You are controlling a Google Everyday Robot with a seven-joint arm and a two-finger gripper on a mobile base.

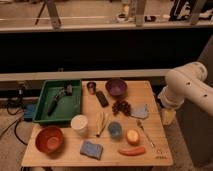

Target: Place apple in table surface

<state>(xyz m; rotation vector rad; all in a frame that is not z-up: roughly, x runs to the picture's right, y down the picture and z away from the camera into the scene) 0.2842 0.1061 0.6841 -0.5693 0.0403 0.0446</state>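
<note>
The gripper (168, 117), open or closed I cannot tell, hangs beside the table surface (147, 95); reaching left, it may knock the metal utensil (145, 131) lying before the apple (132, 136).

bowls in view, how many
2: purple bowl at the far edge of the table, red bowl at its near left corner. None seems hidden. The gripper hangs beside its right edge.

Apple (132, 136) on table surface (145, 95), right of cup (115, 130), behind carrot-shaped thing (132, 151), end effector (168, 116) beside table's right edge
</note>
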